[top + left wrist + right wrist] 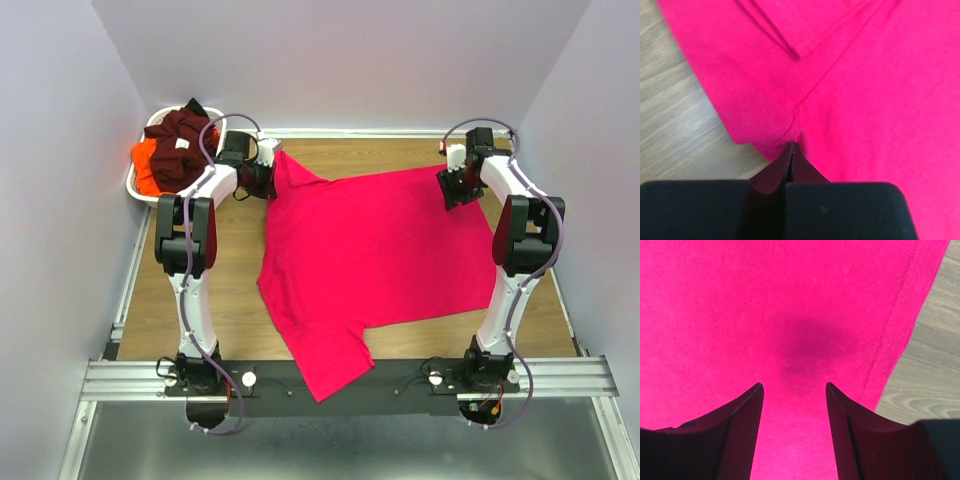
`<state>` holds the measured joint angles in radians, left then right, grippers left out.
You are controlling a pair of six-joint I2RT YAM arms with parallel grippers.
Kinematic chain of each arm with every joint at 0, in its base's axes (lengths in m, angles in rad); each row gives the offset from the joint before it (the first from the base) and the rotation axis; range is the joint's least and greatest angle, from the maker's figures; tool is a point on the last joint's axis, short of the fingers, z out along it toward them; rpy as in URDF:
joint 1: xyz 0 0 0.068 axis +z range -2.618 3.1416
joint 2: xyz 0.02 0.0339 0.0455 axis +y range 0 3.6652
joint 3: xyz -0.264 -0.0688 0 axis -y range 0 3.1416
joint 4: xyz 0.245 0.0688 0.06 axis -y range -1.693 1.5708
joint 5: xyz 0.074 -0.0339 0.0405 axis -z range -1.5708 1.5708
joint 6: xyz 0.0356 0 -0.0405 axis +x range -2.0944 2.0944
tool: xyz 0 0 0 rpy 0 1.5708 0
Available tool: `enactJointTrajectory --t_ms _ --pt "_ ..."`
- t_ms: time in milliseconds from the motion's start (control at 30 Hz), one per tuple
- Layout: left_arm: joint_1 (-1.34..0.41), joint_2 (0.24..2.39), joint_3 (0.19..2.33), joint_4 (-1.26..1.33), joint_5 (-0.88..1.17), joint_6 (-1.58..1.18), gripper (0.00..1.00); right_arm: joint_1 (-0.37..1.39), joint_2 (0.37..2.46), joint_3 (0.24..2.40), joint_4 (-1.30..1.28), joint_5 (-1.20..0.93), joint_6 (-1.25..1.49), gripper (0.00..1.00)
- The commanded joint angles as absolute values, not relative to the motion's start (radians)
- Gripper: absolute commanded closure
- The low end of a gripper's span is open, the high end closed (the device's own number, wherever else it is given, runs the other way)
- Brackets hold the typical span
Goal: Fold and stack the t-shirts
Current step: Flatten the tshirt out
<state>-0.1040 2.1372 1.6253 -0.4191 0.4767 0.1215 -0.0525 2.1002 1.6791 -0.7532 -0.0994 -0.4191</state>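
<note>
Left arm reaches to upper left of the frame. Left gripper [792,148] has its fingers pressed together, nipping the edge of the red t-shirt [880,100]. Right arm extends to upper right. Right gripper [793,387] is spread wide and pointing down.

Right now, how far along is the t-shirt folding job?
Done: the pinkish-red t-shirt lies spread out, no fold yet. In hand: the left gripper is shut on its edge; the right gripper is open over the hem. Left: every fold, plus the maroon t-shirt and orange t-shirt in the white basket.
</note>
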Motion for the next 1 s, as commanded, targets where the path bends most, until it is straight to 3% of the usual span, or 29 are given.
enactJointTrajectory --t_ms 0,500,567,600,700,967 --pt "-0.127 2.132 1.646 -0.411 0.506 0.109 1.00 -0.052 2.122 1.703 -0.769 -0.081 -0.411 0.42" --pt "-0.330 2.155 1.641 -0.394 0.171 0.175 1.00 -0.052 2.126 1.701 -0.769 -0.094 -0.405 0.43" --pt "-0.351 2.154 1.638 -0.400 0.135 0.198 0.87 -0.052 2.126 1.700 -0.769 -0.092 -0.407 0.43" --pt "-0.351 2.131 1.632 -0.400 0.143 0.201 0.76 -0.052 2.126 1.700 -0.769 -0.092 -0.408 0.43" --pt "-0.324 2.068 1.588 -0.388 0.178 0.215 0.62 -0.052 2.123 1.698 -0.769 -0.097 -0.407 0.42" --pt "-0.166 1.849 1.471 -0.362 0.316 0.227 0.60 -0.052 2.111 1.681 -0.770 -0.107 -0.410 0.42"
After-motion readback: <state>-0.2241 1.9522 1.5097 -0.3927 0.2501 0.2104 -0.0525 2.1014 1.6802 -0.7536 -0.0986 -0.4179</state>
